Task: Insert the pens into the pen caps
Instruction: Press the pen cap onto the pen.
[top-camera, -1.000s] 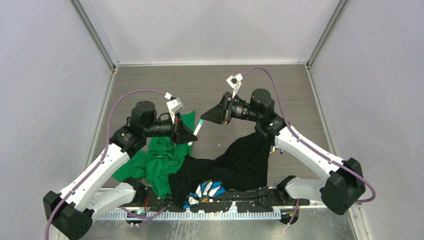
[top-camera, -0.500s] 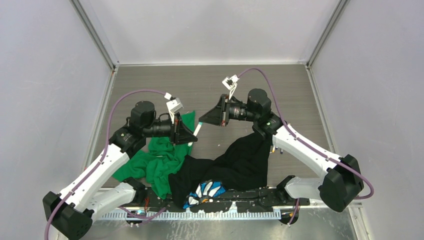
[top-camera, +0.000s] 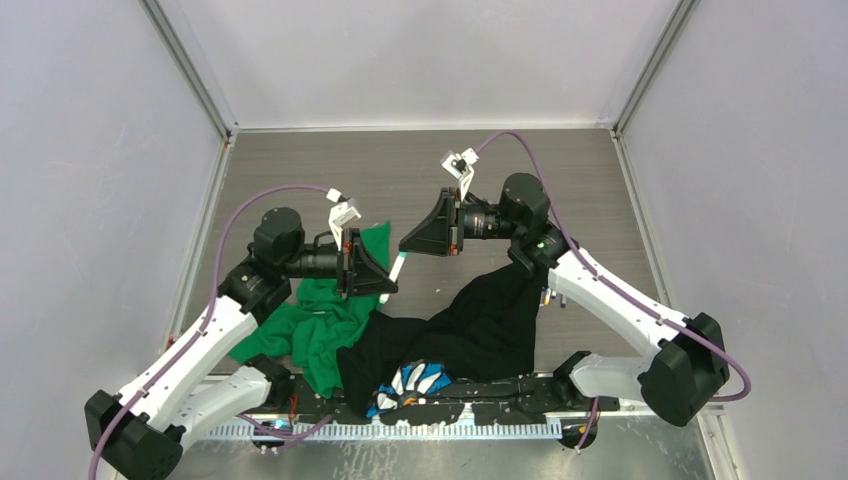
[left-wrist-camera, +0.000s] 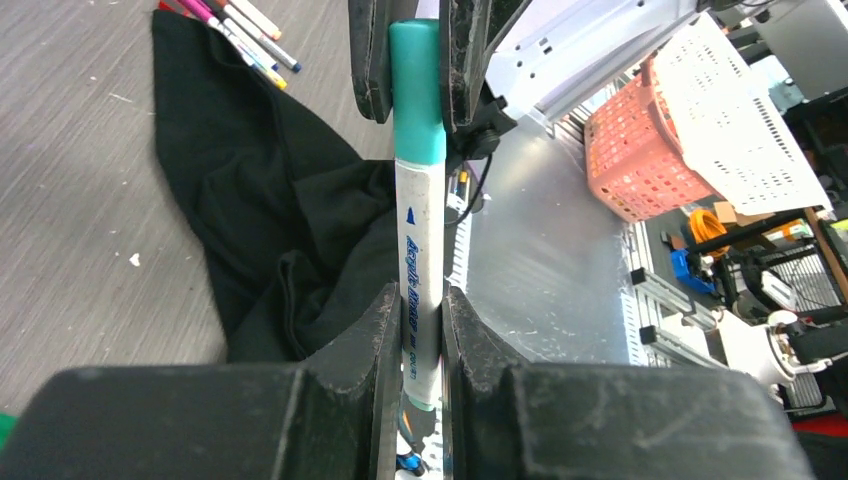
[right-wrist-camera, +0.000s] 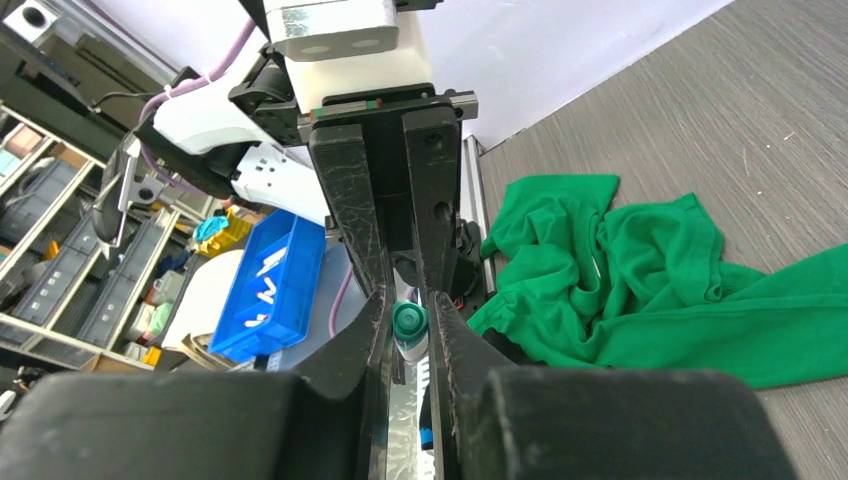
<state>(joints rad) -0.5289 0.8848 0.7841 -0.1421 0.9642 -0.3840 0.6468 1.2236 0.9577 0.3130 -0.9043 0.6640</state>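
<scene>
Pen (left-wrist-camera: 418, 250) clamped in left jaws; teal cap (left-wrist-camera: 416, 90) clamped in right jaws.

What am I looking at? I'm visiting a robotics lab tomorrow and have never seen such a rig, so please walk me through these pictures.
These are two robot arms bolted at the near edge of a table. The wide picture comes from a fixed camera above and behind them. The other two come from small cameras on the wrists, so each shows its own fingers up close. Each arm ends in a two-finger pincer. The left pincer is closed on a white pen. The right pincer is closed on the teal cap over that pen's far end. On the table lie a green cloth and a black cloth, with a few loose pens at the black cloth's edge.
</scene>
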